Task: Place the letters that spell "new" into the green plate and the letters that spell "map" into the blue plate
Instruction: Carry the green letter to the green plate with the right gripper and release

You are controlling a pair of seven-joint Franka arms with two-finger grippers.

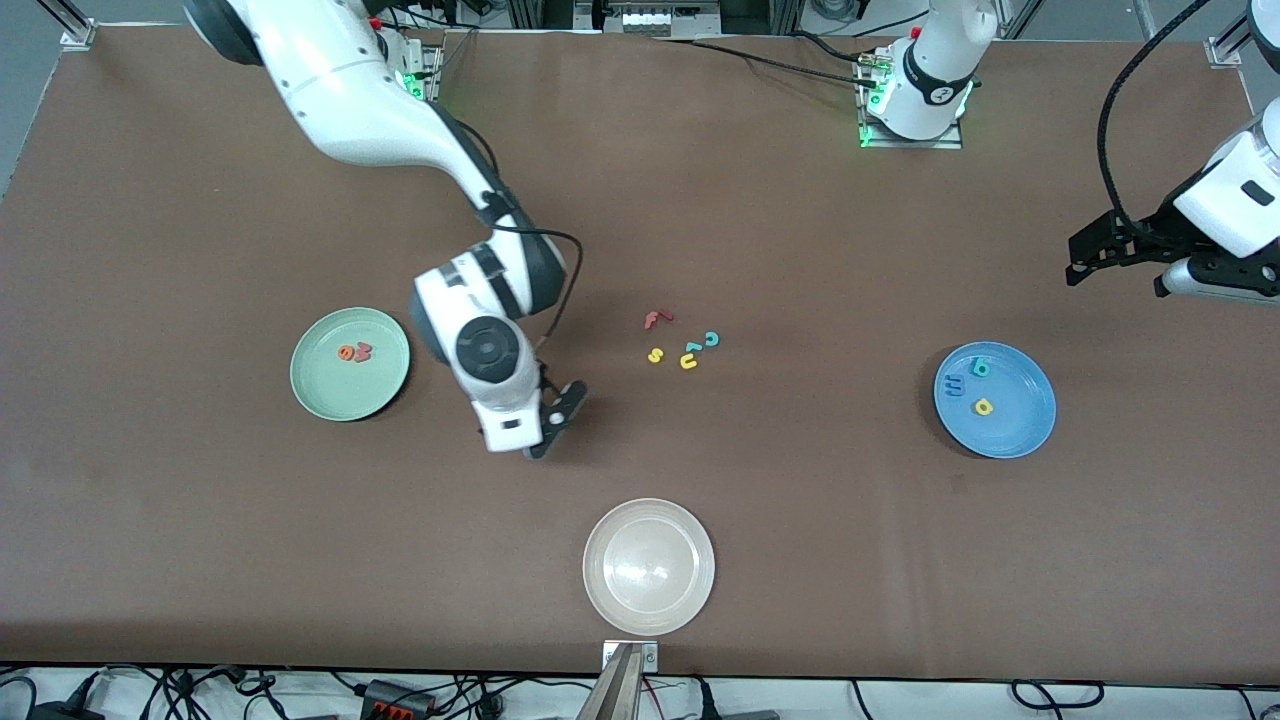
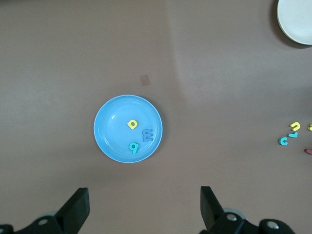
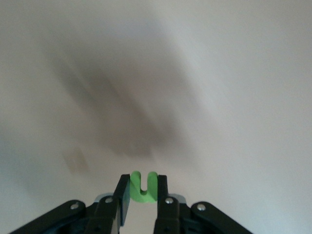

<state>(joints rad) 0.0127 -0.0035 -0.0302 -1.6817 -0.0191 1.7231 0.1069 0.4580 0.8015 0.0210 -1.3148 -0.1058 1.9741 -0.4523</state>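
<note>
Brown table [image 1: 760, 520], round glossy cream plate [image 1: 649, 567]

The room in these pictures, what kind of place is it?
Probably a robotics lab: two arms are bolted to a brown table, loose cables run along its edge, and toy letters lie sorted on the green plate and the blue plate.

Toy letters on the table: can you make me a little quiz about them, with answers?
1. True or false: the blue plate already holds three letters.
2. Which letter does the right gripper pinch? A) green "n" B) red "f" C) yellow "s"
3. Fill in: the orange "e" and red-pink "w" lie in the ____ plate.

Key: 1 true: blue "m", teal "a", yellow "p". 2 A. 3 green plate.
</note>
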